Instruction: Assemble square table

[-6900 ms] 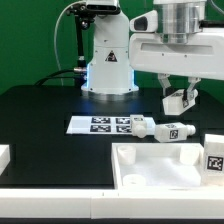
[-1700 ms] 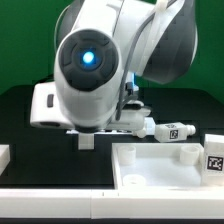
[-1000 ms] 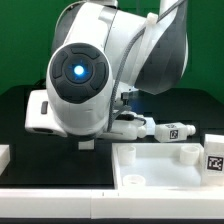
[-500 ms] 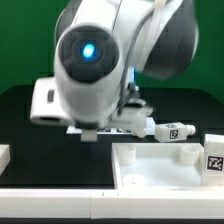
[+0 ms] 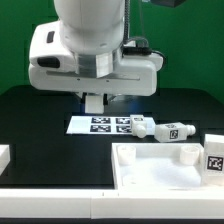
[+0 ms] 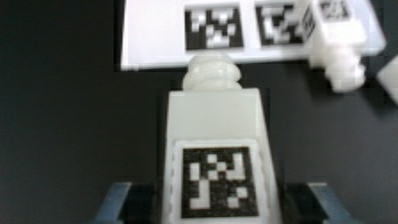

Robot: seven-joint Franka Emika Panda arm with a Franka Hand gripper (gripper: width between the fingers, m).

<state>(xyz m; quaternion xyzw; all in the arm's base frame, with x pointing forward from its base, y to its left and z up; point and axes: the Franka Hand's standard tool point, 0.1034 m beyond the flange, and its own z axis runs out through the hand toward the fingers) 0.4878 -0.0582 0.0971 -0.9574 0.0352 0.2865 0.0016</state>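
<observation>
The white square tabletop (image 5: pixel 150 178), tray-like with a raised rim, lies at the front of the black table. Two white legs (image 5: pixel 143 126) (image 5: pixel 172 131) lie on their sides behind it, and a third tagged leg (image 5: pixel 214 152) stands at the exterior view's right. My gripper (image 5: pixel 95 100) hangs over the marker board's left end with a white leg (image 5: pixel 95 103) showing under it. In the wrist view that leg (image 6: pixel 217 140) runs lengthwise between the fingers (image 6: pixel 125 200), tag up and peg end pointing away. The gripper (image 6: pixel 219 200) is shut on it.
The marker board (image 5: pixel 105 124) lies flat behind the tabletop and shows under the held leg (image 6: pixel 157 45) in the wrist view. Another leg (image 6: pixel 342 55) lies beside it there. A white block (image 5: pixel 3 156) sits at the exterior view's left edge. The arm's bulk fills the upper middle.
The arm has swung back, so its round joint no longer blocks the exterior view. The jaws stayed shut on the leg.
</observation>
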